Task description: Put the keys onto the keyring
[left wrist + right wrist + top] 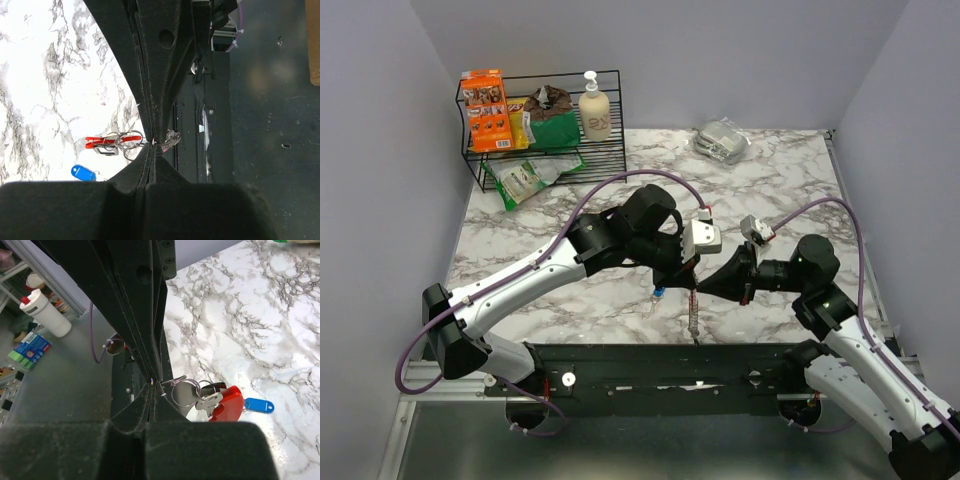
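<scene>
Right at the near edge of the worktop point(800, 190), both claws are pinching the keyring point(120, 141): the left claw point(152, 143) is squeezing its chain and the right claw point(156, 382) is clamping a ring, with a silver key point(210, 400) sitting by the red clip point(227, 402). The blue-headed key point(259, 405) is lying just beside the clip, so I'm guessing one claw needs to let go, grab it and thread it on. Far left, the wire rack point(619, 110) is holding an orange box point(485, 110), green bags point(555, 128) and a pump bottle point(595, 112).

Glare whitens the marble table point(30, 75); dark foregrounds seem blurred.
</scene>
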Robot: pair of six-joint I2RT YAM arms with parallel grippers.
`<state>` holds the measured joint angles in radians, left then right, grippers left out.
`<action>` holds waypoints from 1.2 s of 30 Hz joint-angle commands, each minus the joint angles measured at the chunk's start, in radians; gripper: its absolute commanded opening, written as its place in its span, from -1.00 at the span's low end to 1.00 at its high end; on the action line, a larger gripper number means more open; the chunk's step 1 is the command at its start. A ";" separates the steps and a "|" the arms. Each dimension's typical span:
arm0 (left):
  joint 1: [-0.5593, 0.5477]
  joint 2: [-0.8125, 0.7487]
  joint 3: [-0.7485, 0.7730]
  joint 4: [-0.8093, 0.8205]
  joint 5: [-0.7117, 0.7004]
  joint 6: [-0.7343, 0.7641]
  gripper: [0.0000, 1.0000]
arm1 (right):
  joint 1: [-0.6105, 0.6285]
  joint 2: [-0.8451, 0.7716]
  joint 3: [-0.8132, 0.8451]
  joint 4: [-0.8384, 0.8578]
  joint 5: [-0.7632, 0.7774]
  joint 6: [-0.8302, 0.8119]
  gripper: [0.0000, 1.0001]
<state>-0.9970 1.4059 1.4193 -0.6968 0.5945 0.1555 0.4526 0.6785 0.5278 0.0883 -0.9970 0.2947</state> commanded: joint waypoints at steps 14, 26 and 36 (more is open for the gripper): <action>0.004 -0.191 -0.115 0.253 -0.349 -0.209 0.25 | 0.009 -0.019 0.043 0.033 0.087 0.004 -0.99; 0.150 -0.426 -0.427 0.692 0.038 -0.407 0.44 | 0.009 -0.152 -0.104 0.460 0.172 0.244 -0.99; 0.150 -0.403 -0.484 0.930 0.338 -0.455 0.35 | 0.009 -0.128 -0.138 0.760 0.032 0.406 -0.99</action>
<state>-0.8501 0.9932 0.9360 0.0994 0.7635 -0.2718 0.4572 0.5339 0.3820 0.6479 -0.8871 0.6155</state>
